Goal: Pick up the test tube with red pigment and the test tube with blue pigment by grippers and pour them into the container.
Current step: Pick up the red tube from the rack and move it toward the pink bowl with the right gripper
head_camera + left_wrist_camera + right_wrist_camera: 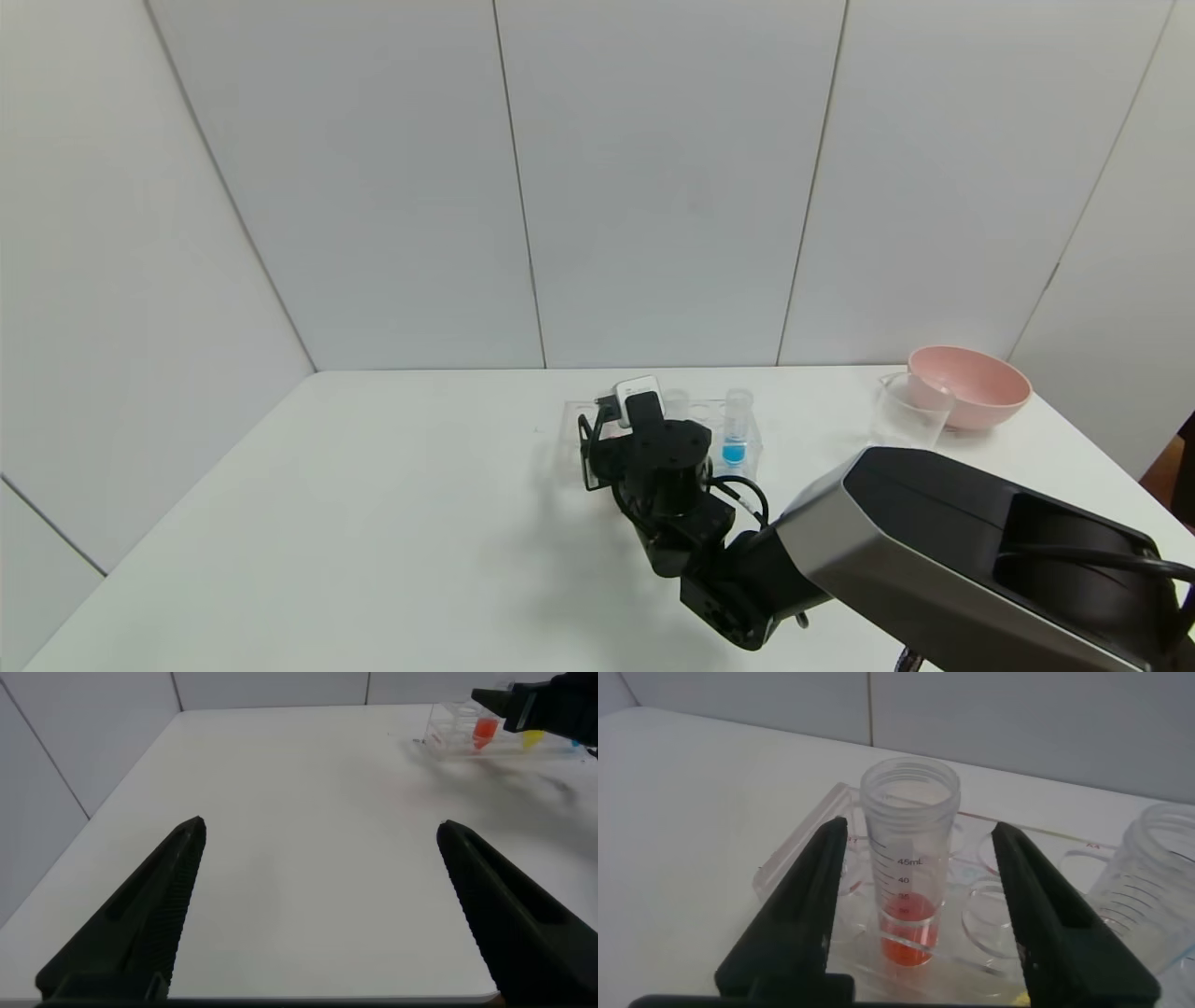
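Now my right tool (920, 896) straddles the red tube (910, 863) in its rack (799, 863), jaws spread, not touching it. One blue tube (737, 428) stands nearby; one beaker (908, 411) sits well apart on the bench (373, 523). My left tool (322, 910) hangs spread.

Clear plastic tube rack (653, 415): desk (373, 523) centre, toward the rear. Small clear tube with blue liquid (736, 431): upright in the rack's right end. Small clear glass beaker (908, 412): far right, just before the wide pink bowl (971, 385).
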